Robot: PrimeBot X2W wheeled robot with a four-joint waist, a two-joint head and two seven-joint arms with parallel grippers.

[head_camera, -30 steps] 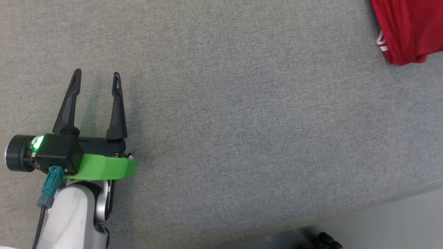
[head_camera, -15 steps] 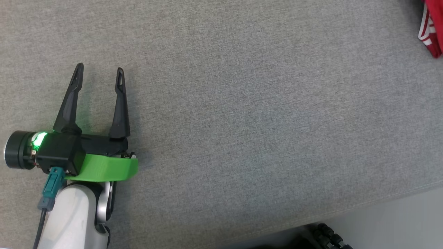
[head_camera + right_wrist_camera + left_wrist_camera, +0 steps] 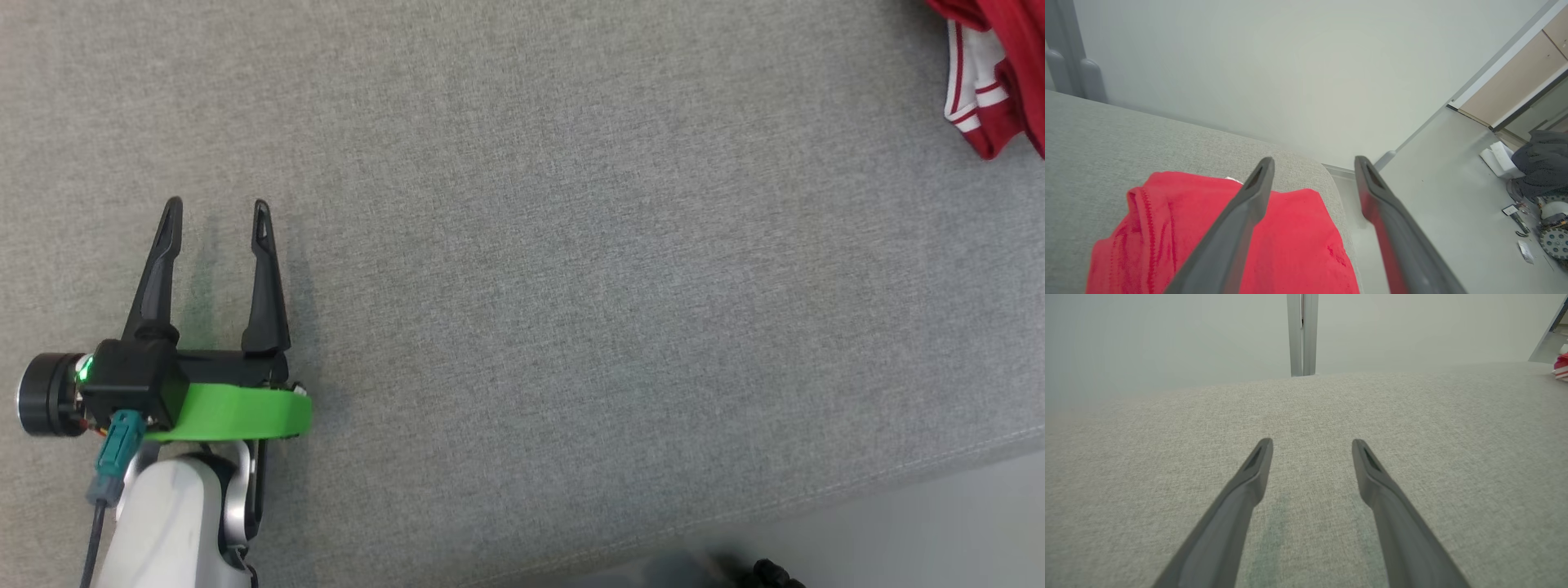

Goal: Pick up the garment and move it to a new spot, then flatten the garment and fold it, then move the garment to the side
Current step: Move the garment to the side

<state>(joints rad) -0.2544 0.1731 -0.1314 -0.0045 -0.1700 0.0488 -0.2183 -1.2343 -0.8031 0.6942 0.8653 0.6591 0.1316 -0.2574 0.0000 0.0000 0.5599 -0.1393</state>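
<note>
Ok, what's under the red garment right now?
The red garment lies on the grey cushion, near its rounded corner, with the floor beyond. The patch of cushion beneath the cloth is covered, and so are any layers folded under.

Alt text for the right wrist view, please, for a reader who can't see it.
The right gripper is open, its two dark fingers over a red garment lying at the end of a grey cushion. Beyond are a pale wall and floor, with clutter at the far right.
</note>
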